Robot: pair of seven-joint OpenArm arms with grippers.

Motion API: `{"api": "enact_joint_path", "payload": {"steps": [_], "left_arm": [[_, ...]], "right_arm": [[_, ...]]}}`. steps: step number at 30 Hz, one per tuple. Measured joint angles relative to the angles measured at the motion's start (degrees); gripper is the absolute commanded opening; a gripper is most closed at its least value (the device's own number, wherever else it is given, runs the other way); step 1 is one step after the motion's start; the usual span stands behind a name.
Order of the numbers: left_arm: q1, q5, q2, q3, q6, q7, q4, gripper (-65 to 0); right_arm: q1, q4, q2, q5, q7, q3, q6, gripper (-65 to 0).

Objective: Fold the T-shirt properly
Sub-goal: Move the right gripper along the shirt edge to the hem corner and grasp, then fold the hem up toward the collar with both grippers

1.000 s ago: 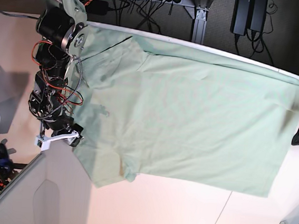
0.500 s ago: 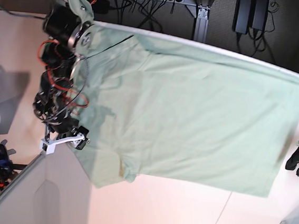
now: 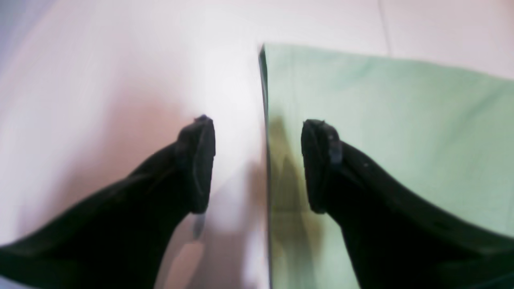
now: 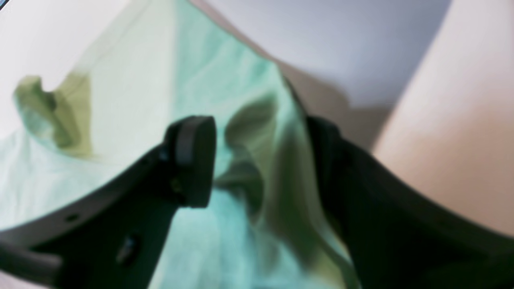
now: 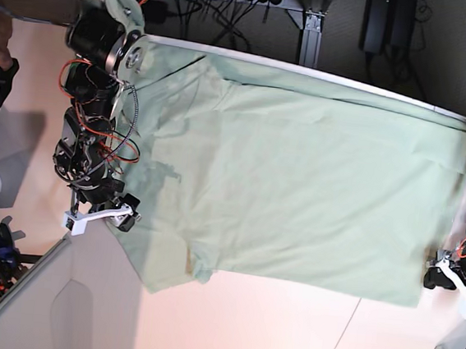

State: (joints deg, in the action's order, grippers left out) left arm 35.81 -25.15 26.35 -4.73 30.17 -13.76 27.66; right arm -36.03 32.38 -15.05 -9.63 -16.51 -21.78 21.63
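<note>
The large pale mint-green short-sleeved fabric T-shirt (image 5: pixel 298 181) lies spread flat on the pale pinkish-white surface (image 5: pixel 283 336), its long axis running across the surface from the left edge, where the sleeves and shoulder end sit, to the right edge, where the straight hem ends; it covers most of the far half, and its far side follows the surface's far edge. Beyond that edge a dark floor holds black cables and power bricks (image 5: pixel 388 20) under a metal frame, and a grey panel (image 5: pixel 55 306) slants across the near left corner. The right arm reaches down along the left edge, its exposed red and black wiring (image 5: pixel 97 128) showing, and the right pincer (image 4: pixel 261 160) stands released, its jaws spread on either side of a raised fold of the shirt's edge. The left arm sits low at the near right corner, and the left pincer (image 3: pixel 257 164) is also released, jaws parted astride the shirt's straight hem edge, one black finger (image 3: pixel 196 160) over bare surface and the other over the fabric.
</note>
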Motion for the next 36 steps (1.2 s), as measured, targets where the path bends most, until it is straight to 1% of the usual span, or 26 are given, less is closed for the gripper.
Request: {"api": "enact_joint_path", "payload": {"steps": [3,7,9,12,13,14,15,17,18,19,21,22,25,26,27,28,29,32,36], "left_arm": [[0.3,1.2,-2.6,0.0,-2.8,1.2,-1.1,-27.5],[0.7,1.8,-5.4,0.0,-3.0,1.8,-1.1,-27.5],[0.8,2.0,-6.2,0.0,-3.9,2.1,-1.1,-27.6],[0.9,3.1,-6.5,0.0,-5.1,2.3,-1.1,-27.7],[0.9,3.1,-6.5,0.0,-5.2,2.5,-1.1,-27.9],[0.9,3.1,-6.5,0.0,-5.2,2.7,-1.1,-29.6],[0.9,3.6,-6.5,0.0,-5.4,3.2,-1.1,-33.4],[0.9,5.0,-6.4,0.0,-5.8,3.3,-1.1,-43.4],[0.9,6.0,-6.3,0.0,-5.9,3.7,-1.1,-48.8],[0.7,7.3,-6.3,0.0,-5.7,4.6,-1.1,-54.6],[0.3,8.6,-6.3,0.0,-4.5,6.8,-1.2,-65.0],[0.2,8.7,-6.1,0.0,-3.4,7.8,-1.2,-65.0],[0.4,8.8,-4.8,-0.1,-0.5,8.3,-1.3,-65.0],[0.5,8.8,-4.3,-0.1,1.2,8.3,-1.2,-65.0],[0.5,8.6,-3.6,-0.1,4.3,8.3,-1.0,-65.0],[0.5,7.9,-3.0,-0.1,8.3,8.3,-0.7,-65.0],[0.3,6.5,-2.4,-0.1,9.3,8.3,-0.2,-65.0],[-1.3,3.0,-0.7,0.0,9.3,8.7,2.6,-65.0],[-5.8,2.6,2.3,0.0,9.4,8.7,9.4,-65.0]], "right_arm": [[0.0,0.0,0.0,-0.5,0.0,0.0,0.0,-30.1],[0.2,0.0,0.0,-1.6,0.0,0.0,0.0,-30.1],[0.2,0.0,0.0,-1.8,0.0,0.0,0.0,-30.1],[0.2,0.0,0.0,-1.9,0.0,0.0,0.0,-30.8],[0.2,0.0,0.0,-1.9,0.2,0.0,0.0,-33.1],[0.2,0.0,0.0,-1.9,0.6,0.0,0.0,-37.6],[0.2,0.0,0.0,-1.9,1.0,0.0,0.0,-43.6],[0.5,0.0,0.0,-1.5,1.3,0.0,-0.1,-59.8],[0.5,0.0,0.1,-1.6,1.8,0.0,-0.2,-65.0],[0.6,0.0,0.1,-1.5,2.1,0.0,-0.2,-65.0],[0.6,0.0,0.1,-1.5,2.2,0.0,-0.2,-65.0],[0.6,0.1,0.1,-1.5,2.2,0.0,-0.2,-65.0],[0.7,1.7,0.2,-1.2,2.1,0.0,-0.2,-65.0],[0.8,2.6,0.1,-0.8,2.1,0.0,-0.2,-65.0],[1.0,3.9,0.1,-0.3,2.0,0.0,-0.2,-65.0],[1.7,5.9,0.2,-0.1,1.9,0.0,-0.1,-65.0],[2.5,8.2,0.3,-0.2,2.1,0.0,0.1,-65.0],[6.6,15.9,0.3,-0.9,2.0,0.0,2.0,-65.0],[14.0,26.0,0.0,-3.1,1.7,0.2,2.8,-65.0]]}}
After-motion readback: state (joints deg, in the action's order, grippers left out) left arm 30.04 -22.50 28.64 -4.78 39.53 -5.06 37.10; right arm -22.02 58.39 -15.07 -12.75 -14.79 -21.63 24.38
